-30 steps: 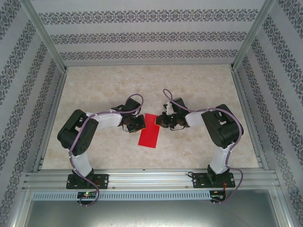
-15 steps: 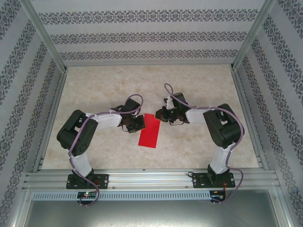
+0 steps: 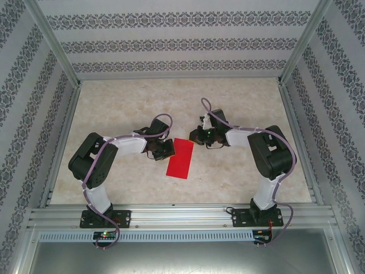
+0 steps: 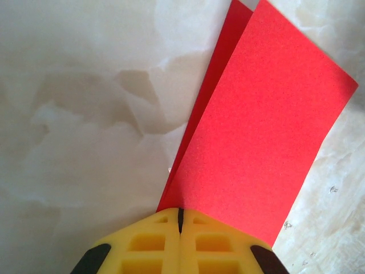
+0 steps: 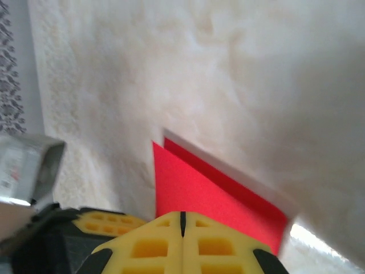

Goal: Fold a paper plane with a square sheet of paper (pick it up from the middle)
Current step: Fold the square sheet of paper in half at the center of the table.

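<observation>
I'm looking down at the bright red sheet of thin paper (image 3: 179, 158). It's lying near the middle of the pale marbled table (image 3: 131, 103), showing as a long narrow rectangle running near to far. My left gripper (image 3: 162, 149) is sitting at its far left edge, and my right gripper (image 3: 197, 138) is sitting at its far right corner.

From my left wrist I'm seeing my yellow fingers (image 4: 148, 245) pressed together, the seam shut and the paper lying flat beyond them, not pinched. The end closest to my tips is running under them and getting cut off, so I can't tell whether they're touching it. Two layers are showing, the upper one fanning slightly off the lower.

From my right wrist, the yellow pads (image 5: 217, 245) are likewise pressed together, gripping nothing. That view is coming through blurred: a red corner is poking out past the tips, the rest is hiding behind them, and I can't tell if there is contact there either. A grey blurred block (image 5: 28, 165) is cutting in at the left edge; I can't make out what it is.
</observation>
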